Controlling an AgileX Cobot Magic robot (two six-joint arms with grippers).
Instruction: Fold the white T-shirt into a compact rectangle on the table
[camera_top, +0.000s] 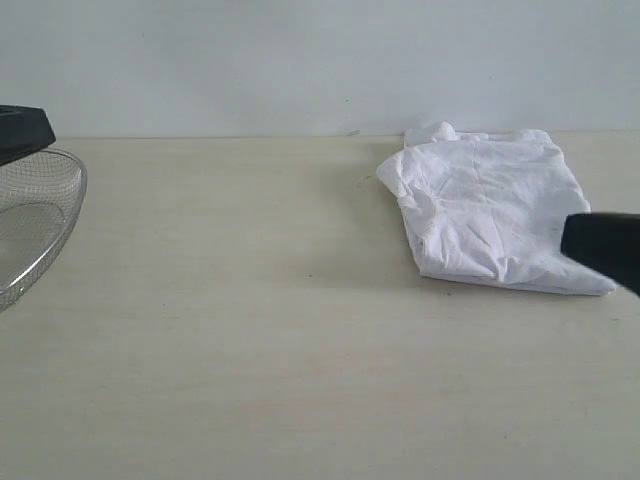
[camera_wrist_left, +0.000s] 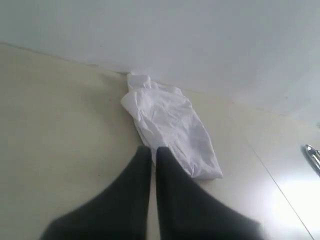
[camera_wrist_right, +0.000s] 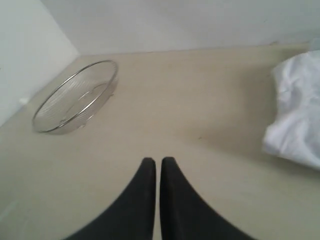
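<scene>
White cotton T-shirt (camera_top: 490, 215): lies as a rumpled, roughly rectangular bundle at the upper right of the exterior view, on the pale beige wood-grain bench (camera_top: 250, 330), its far end close to the plain white wall (camera_top: 300, 60). No lettering shows on the exposed side.

Long axis: runs from the wall toward the lower right of the exterior frame.

Left pincer (camera_wrist_left: 152, 149): black, jaws pressed together, holding nothing. In its wrist view the T-shirt sits straight ahead of the tips, lengthwise away from them. Whether tips and cloth touch, cannot tell.

Right pincer (camera_wrist_right: 158, 160): black, jaws likewise together, empty. The T-shirt shows only at the right edge of its wrist view, off to one side of the tips.

Nearer arm, judged: the right. Its dark bulk overlaps the bundle's lower right corner in the exterior view, while the left arm shows only at the far upper left, above the round wire-mesh basket (camera_top: 30, 225).

Surface: smooth, bare between basket and T-shirt. Folding looks largely done; edges uneven.
</scene>
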